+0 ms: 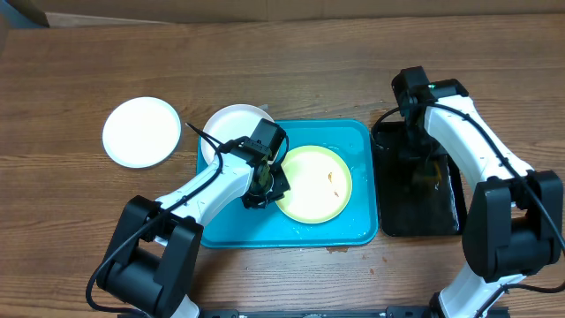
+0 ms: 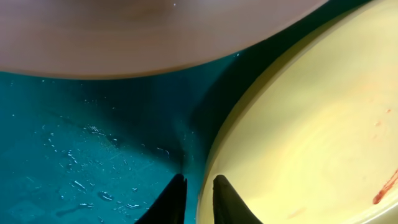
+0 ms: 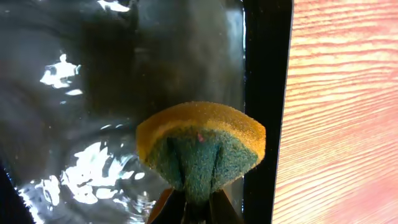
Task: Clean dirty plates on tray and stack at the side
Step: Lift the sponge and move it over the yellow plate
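A pale yellow plate [image 1: 318, 184] [image 2: 311, 124] with a reddish smear [image 2: 385, 186] lies in the turquoise tray [image 1: 353, 132] [image 2: 93, 137], which is wet. My left gripper [image 1: 265, 181] [image 2: 198, 186] is at the plate's left rim. One finger is on the tray side and one over the plate, slightly apart, with a gap showing beside the rim. A white plate [image 1: 231, 124] overlaps the tray's back left corner. Another white plate [image 1: 141, 132] sits on the table to the left. My right gripper [image 3: 198, 208] is shut on a yellow and green sponge [image 3: 200, 146] [image 1: 430, 172].
A black tray [image 1: 419, 212] [image 3: 267, 62] holding water stands right of the turquoise tray, and the sponge hangs over it near its right rim. Bare wooden table [image 3: 342, 124] lies beyond that rim.
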Controlling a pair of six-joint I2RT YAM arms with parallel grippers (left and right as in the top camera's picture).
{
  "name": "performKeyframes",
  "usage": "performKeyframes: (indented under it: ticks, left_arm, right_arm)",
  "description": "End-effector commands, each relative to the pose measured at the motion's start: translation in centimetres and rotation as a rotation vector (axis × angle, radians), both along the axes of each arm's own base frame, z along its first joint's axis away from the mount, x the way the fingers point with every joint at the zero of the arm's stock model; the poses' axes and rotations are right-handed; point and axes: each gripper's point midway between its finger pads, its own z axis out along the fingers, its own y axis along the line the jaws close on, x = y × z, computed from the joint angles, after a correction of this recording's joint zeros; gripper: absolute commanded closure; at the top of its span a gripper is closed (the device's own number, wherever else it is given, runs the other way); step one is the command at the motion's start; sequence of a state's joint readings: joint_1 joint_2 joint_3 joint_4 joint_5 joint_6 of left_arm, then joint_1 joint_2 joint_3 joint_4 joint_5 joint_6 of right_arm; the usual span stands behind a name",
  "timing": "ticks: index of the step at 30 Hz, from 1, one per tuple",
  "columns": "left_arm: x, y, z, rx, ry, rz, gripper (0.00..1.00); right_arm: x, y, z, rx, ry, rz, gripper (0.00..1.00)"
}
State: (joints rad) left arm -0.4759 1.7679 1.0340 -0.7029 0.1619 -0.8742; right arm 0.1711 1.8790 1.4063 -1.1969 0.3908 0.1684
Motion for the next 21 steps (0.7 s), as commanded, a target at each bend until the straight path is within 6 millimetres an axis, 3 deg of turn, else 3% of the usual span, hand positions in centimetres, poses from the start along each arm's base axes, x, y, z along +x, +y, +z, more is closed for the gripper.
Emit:
performKeyframes:
  ticks: [1,4,10,13,18,21]
  left_arm:
    - [0.3,0.0,0.0,-0.004,0.004,0.022,0.84]
    - [0.3,0.0,0.0,-0.006,0.008,0.037,0.96]
    - [0.1,-0.3,0.0,-0.025,0.029,0.086,0.94]
    - [0.0,-0.7,0.1,-0.045,0.041,0.090,0.89]
    - [0.0,-0.7,0.1,-0.046,0.042,0.089,0.96]
    - [0.0,-0.7,0.1,-0.046,0.042,0.089,0.96]
  right_arm:
    - [0.7,0.2,0.9,-0.008,-0.022,0.039,0.96]
    - [1.0,0.6,1.6,-0.006,-0.029,0.046,0.96]
    - [2.2,3.4,4.0,0.006,-0.070,0.117,0.96]
    - [2.6,6.2,4.8,0.048,-0.096,0.171,0.96]
    - [1.8,13.2,4.5,0.248,-0.098,0.258,0.96]
    - [0.8,15.6,4.4,0.283,-0.091,0.265,0.96]
